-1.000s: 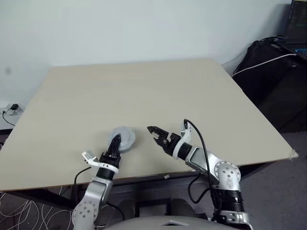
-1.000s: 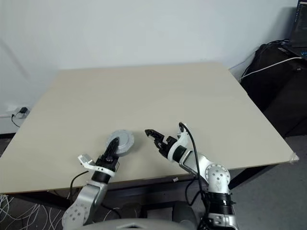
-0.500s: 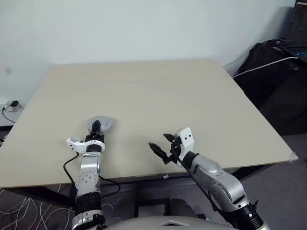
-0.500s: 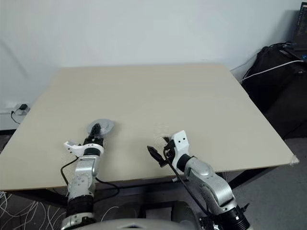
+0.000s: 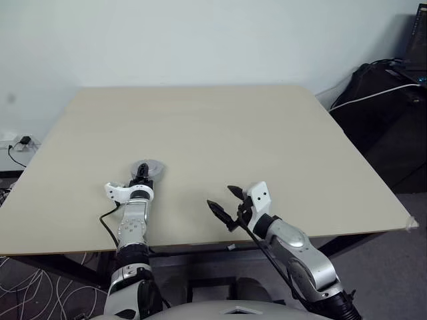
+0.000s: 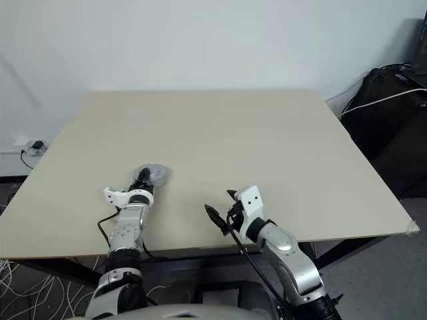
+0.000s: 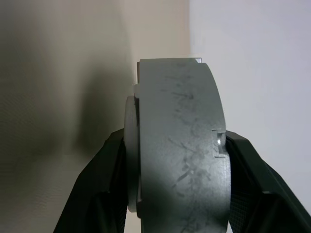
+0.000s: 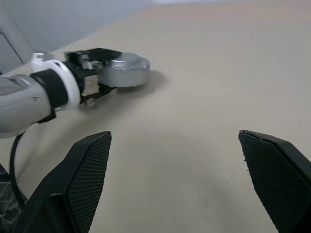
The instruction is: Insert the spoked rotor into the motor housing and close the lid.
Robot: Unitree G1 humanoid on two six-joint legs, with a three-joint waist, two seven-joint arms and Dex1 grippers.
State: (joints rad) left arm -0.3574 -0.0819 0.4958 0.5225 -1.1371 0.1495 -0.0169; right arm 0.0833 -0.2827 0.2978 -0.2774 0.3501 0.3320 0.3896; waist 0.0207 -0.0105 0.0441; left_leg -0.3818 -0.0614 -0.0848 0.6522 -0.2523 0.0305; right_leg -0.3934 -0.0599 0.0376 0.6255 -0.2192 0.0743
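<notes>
Overhead, shows a wide pale beige desk (image 5: 267, 147) against a white wall. Toward the near left part of the desk, left gripper (image 5: 141, 175) clamped on a round grey metal part, the motor housing (image 5: 151, 168), with the lid closed over it as far as can be told. Seen edge-on from the left wrist, a thick dull-grey drum (image 7: 180, 145) with fine scratches, a thinner paler flange on one flat side and a small notch on the other edge, one black finger (image 7: 99, 194) pressed to each flat face. Seen from the right wrist, a smooth silvery disc top with a small raised centre (image 8: 127, 68), resting on or just over the desk surface, a soft shadow beside it. Right gripper (image 5: 225, 202) near the front edge of the desk, well apart from the housing, fingers (image 8: 85, 170) spread wide, holding nothing.
</notes>
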